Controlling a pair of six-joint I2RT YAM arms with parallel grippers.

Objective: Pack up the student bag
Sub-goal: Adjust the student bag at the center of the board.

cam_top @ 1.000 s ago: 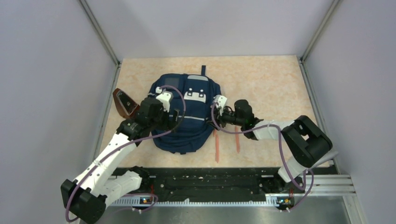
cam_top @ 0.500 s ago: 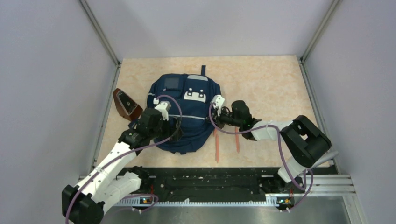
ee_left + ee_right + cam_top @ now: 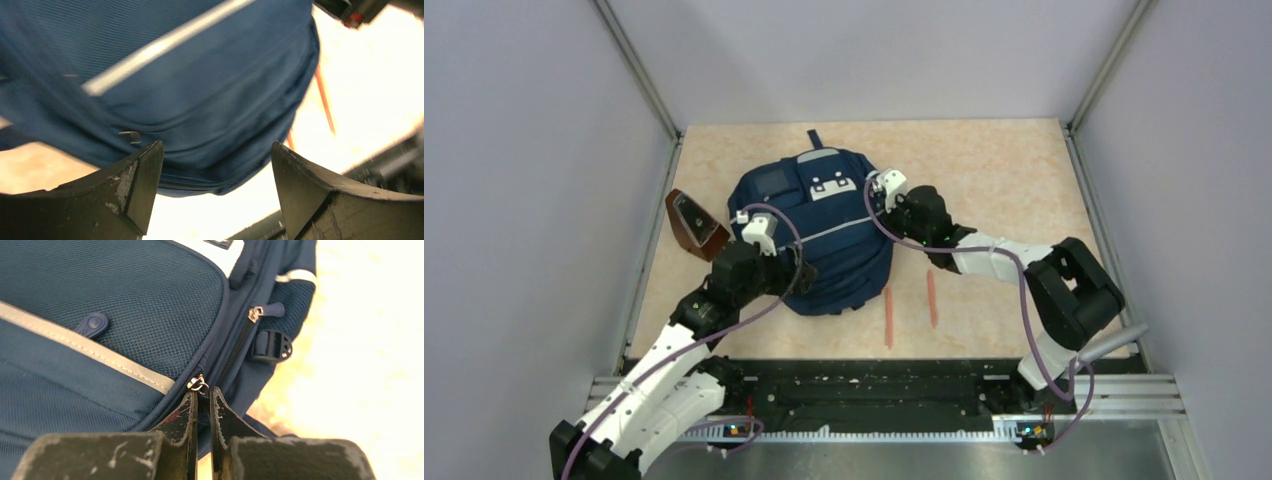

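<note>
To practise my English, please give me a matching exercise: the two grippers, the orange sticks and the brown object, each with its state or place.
Things:
1. left gripper
2. right gripper
3. orange sticks
4. brown object

States or places:
A. lies left of the student bag
B. jaws shut on a zip pull
C. jaws open, facing the bag
D. lie on the table, right of the bag

Pairs: 1-C, 2-B, 3-D, 4-A
</note>
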